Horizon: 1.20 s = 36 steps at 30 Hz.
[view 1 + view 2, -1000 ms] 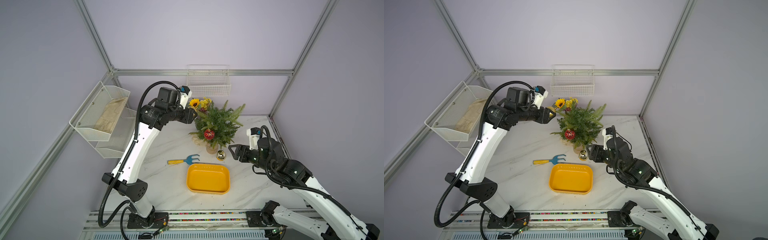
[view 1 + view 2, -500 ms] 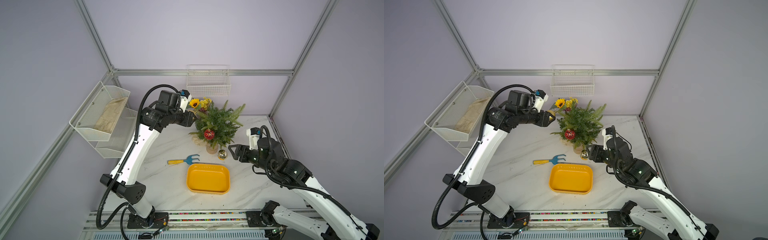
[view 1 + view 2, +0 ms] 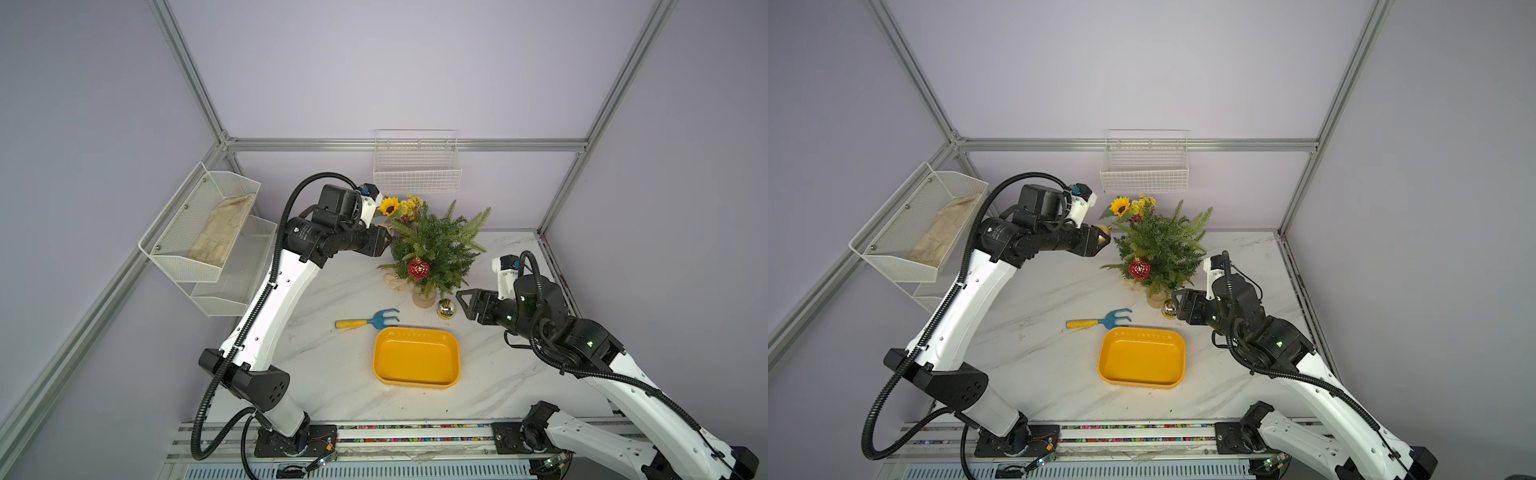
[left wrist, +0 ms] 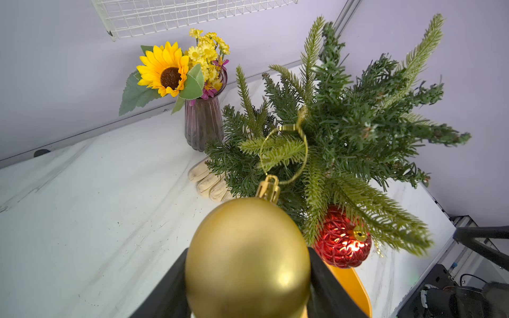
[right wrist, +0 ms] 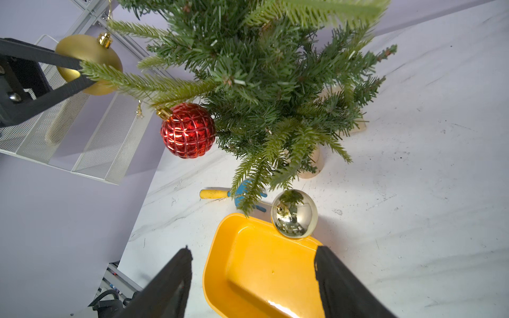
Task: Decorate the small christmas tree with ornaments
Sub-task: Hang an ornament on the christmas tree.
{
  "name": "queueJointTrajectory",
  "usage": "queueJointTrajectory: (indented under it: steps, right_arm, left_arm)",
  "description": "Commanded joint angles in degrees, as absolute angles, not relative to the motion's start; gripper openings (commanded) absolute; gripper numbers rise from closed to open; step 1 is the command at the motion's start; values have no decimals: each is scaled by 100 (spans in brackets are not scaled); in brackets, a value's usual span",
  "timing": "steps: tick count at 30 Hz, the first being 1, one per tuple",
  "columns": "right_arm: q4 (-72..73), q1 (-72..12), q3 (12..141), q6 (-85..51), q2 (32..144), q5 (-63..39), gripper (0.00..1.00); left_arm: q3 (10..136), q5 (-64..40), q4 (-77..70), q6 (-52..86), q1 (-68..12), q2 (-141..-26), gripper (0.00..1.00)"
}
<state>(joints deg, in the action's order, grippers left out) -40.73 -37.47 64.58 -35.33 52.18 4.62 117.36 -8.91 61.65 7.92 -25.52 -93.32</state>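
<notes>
At left, our left gripper (image 3: pixel 1104 240) pinches the matte gold ball (image 4: pixel 248 256) beside the tree (image 3: pixel 436 245), which stands toward the back of the table (image 3: pixel 332 374). We cannot tell whether its loop catches a twig. 1 red ball (image 3: pixel 418 268) hangs lower. The shiny ball (image 3: pixel 445 308) hangs by the half-hidden stump (image 3: pixel 424 300), facing our spread right gripper (image 5: pixel 252 252).

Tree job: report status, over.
Left pincer shut on matte gold bauble, beside tree. Right pincer open, empty, facing shiny gold bauble by the stump. Red bauble hangs on tree. Flower vase close behind.
</notes>
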Motion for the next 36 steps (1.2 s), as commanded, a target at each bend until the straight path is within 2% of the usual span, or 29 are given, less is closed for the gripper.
queueJointTrajectory:
  steps: [1, 36]
  right_arm:
    - [-4087, -3718, 6442, -3568, 5203, 458, 73]
    - [-4097, -3716, 6408, -3575, 5185, 492, 73]
  left_arm:
    - [11549, -826, 5924, 820, -2493, -9125, 44]
    - [11745, -1146, 5863, 959, -2373, -9488, 42]
